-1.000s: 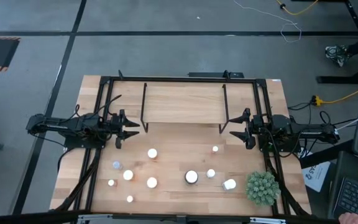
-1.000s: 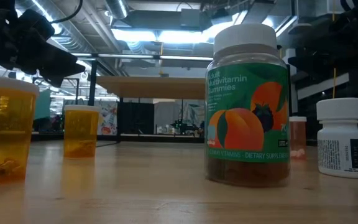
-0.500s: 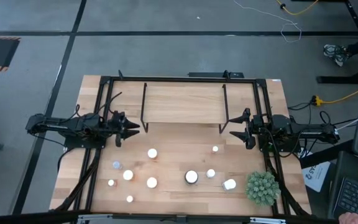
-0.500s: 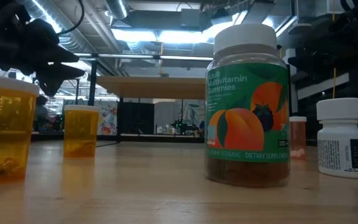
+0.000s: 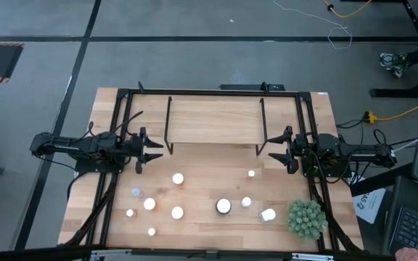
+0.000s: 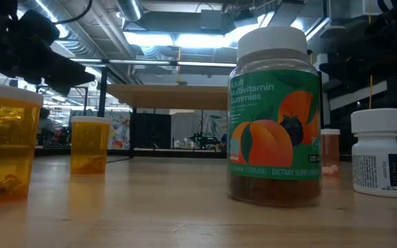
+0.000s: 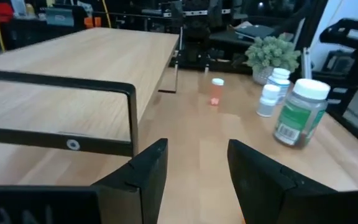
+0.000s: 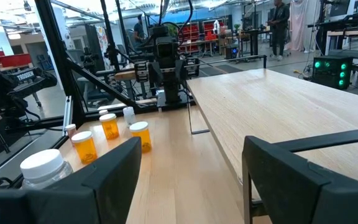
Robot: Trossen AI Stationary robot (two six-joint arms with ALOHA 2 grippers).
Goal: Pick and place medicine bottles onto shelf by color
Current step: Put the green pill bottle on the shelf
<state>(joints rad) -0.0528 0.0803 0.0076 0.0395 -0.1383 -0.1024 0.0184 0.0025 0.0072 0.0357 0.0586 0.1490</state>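
Observation:
Several white-capped medicine bottles stand upright on their bases on the near half of the wooden table: orange ones [image 6: 89, 145], white ones [image 6: 378, 151] and a larger gummies jar [image 5: 223, 206]. The shelf [image 5: 212, 119], a light-wood board on a black frame, stands at the far middle with nothing on it. My left gripper [image 5: 154, 151] hovers level at the shelf's left near corner, open, with nothing between its fingers [image 7: 196, 149]. My right gripper [image 5: 274, 148] hovers level at the shelf's right near corner, open and empty [image 8: 191, 149].
A spiky green plant [image 5: 305, 219] sits at the table's near right corner. Black frame rails [image 5: 111, 188] run along the left and right edges. Bare wood lies between the shelf's near edge and the bottles.
My left gripper rolled briefly about its own pointing line and came back to nearly the same pose. It stays in place and open. The bottles and my right gripper have kept still.

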